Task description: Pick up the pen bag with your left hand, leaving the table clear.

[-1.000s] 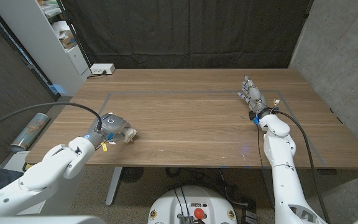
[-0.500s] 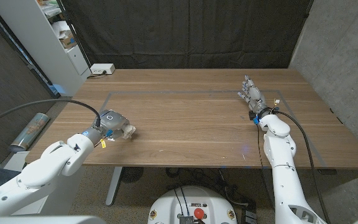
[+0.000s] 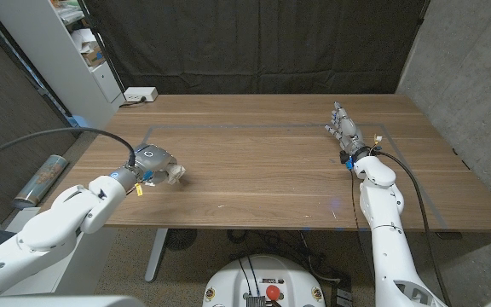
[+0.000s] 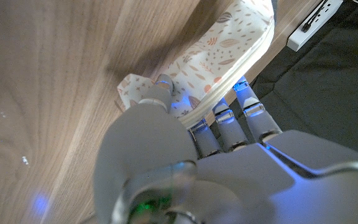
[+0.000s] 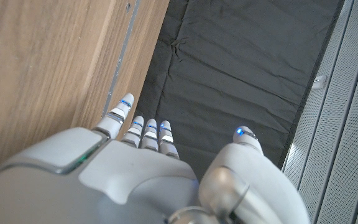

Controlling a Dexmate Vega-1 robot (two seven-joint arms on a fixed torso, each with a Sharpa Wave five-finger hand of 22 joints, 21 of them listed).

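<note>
Near the surface's (image 3: 254,170) left edge, our left hand (image 3: 150,162) grips the pen bag (image 4: 219,56), which juts toward the middle, apparently just off the wood. Our right hand (image 3: 345,130) waits far across, fingers straight, holding nothing.
</note>
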